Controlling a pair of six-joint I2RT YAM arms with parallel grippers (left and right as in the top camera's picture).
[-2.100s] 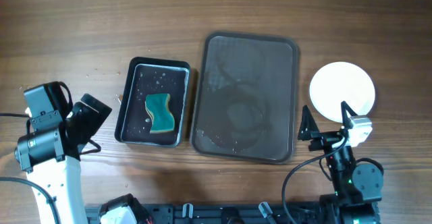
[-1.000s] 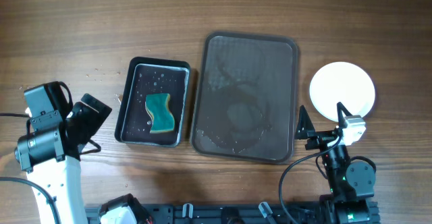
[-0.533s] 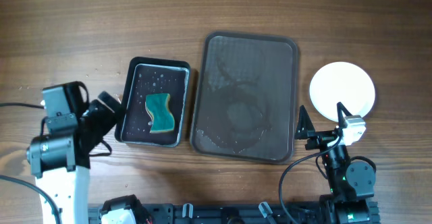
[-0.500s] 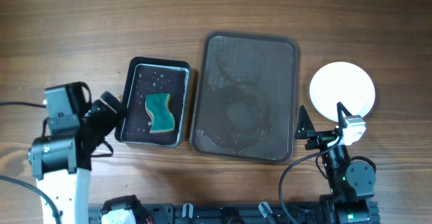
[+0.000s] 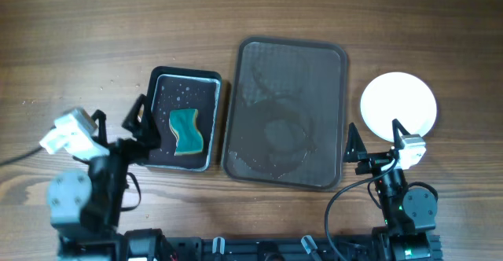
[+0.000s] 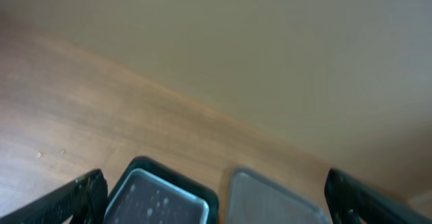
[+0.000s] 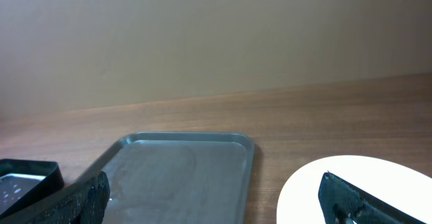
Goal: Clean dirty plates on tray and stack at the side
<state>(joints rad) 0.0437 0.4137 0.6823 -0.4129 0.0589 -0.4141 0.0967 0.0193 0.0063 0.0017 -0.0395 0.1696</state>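
Left gripper (image 5: pixel 145 131) here, jaws spread wide and holding nothing, hanging right at the left edge of the dark tub (image 5: pixel 185 73). My wrist view is blurred, but I can make out both fingertips at the bottom corners, with the tub's speckled floor low between them. In that tub the teal sponge (image 5: pixel 185 131) lies flat among water droplets, apart from my fingers. Over to the middle: the grey tray (image 5: pixel 314 80) sits just right of the tub, nearly touching it, its surface marked with wet streaks and rings. Now my right gripper (image 5: pixel 377 137), also wide open and gripping nothing, is parked well above the table near its front edge, off the tray's right front corner. From that wrist I see the tray stretching ahead on my left side and the white plate (image 7: pixel 364 183) on my right side. The plate rests on the wooden table (image 5: pixel 78 25), to the right of the tray and clear of its rim. From overhead my right-hand fingertip overlaps the plate's near edge; it is above the plate, not touching. Whether that is one plate or several stacked, I cannot tell either.
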